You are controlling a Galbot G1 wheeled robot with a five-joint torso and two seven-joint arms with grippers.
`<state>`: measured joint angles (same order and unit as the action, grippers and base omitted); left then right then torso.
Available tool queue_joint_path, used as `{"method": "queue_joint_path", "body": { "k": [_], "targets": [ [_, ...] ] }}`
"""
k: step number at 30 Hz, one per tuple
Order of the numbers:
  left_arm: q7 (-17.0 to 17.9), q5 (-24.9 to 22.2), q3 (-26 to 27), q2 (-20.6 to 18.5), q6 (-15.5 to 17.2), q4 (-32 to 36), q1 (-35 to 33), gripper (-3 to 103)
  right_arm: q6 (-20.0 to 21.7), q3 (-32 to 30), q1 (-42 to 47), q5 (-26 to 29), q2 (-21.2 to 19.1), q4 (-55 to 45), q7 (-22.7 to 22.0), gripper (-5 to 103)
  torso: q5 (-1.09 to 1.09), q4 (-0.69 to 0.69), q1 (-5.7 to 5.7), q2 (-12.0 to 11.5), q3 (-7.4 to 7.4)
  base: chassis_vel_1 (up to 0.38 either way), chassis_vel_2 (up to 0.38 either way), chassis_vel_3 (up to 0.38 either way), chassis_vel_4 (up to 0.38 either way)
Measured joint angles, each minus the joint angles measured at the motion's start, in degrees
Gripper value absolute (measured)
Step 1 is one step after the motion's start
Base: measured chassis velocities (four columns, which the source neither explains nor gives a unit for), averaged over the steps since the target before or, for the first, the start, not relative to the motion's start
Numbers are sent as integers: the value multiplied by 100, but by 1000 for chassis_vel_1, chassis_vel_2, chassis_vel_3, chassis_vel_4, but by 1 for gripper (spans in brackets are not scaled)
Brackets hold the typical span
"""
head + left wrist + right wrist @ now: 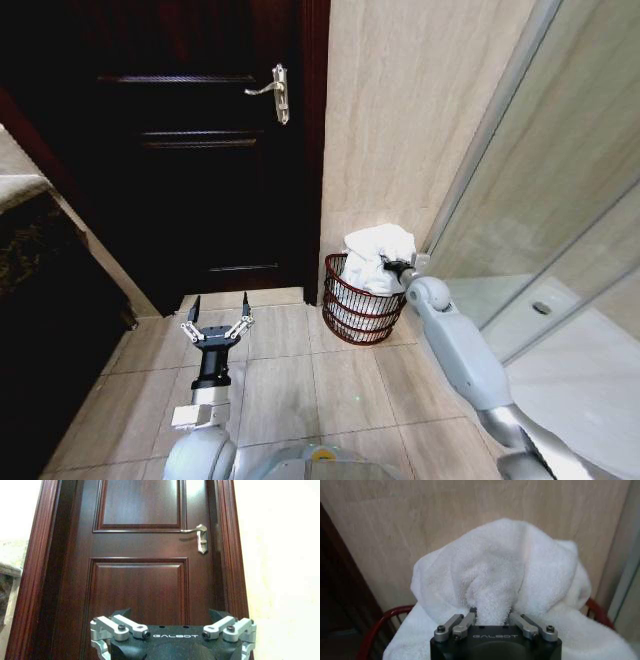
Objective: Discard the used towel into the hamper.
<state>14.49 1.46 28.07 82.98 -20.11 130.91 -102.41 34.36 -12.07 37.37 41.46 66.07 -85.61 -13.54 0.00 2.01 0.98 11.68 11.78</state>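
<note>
Head view is showing the right gripper (397, 267) pinching a fold of the white towel (378, 252), which is sitting heaped in the hamper (352, 312) at centre right against the beige wall. Lower left, the left gripper (220, 305) is hanging spread apart above the floor tiles (290, 385), facing the dark door (145, 566).

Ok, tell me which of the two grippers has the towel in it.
The right gripper, at the hamper by the wall, is pinching a fold of the white towel. The left gripper hangs open, holding nothing, before the dark door.
</note>
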Motion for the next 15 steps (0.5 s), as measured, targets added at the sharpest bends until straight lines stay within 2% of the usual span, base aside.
{"method": "queue_joint_path", "body": {
  "k": [5,9,15],
  "targets": [
    [-3,0,1,7,-9,26,-10,100,119,208,-147,220,-29,192,-29,21,0,0,3,9,6,0,0,0,0],
    [-3,0,1,22,-13,124,-57,100,491,339,-389,832,67,468,-371,21,0,0,7,20,13,0,0,0,0],
    [-1,5,6,32,-26,133,-66,100,594,470,-493,947,224,718,-561,21,0,0,9,28,19,0,0,0,0]
  ]
}}
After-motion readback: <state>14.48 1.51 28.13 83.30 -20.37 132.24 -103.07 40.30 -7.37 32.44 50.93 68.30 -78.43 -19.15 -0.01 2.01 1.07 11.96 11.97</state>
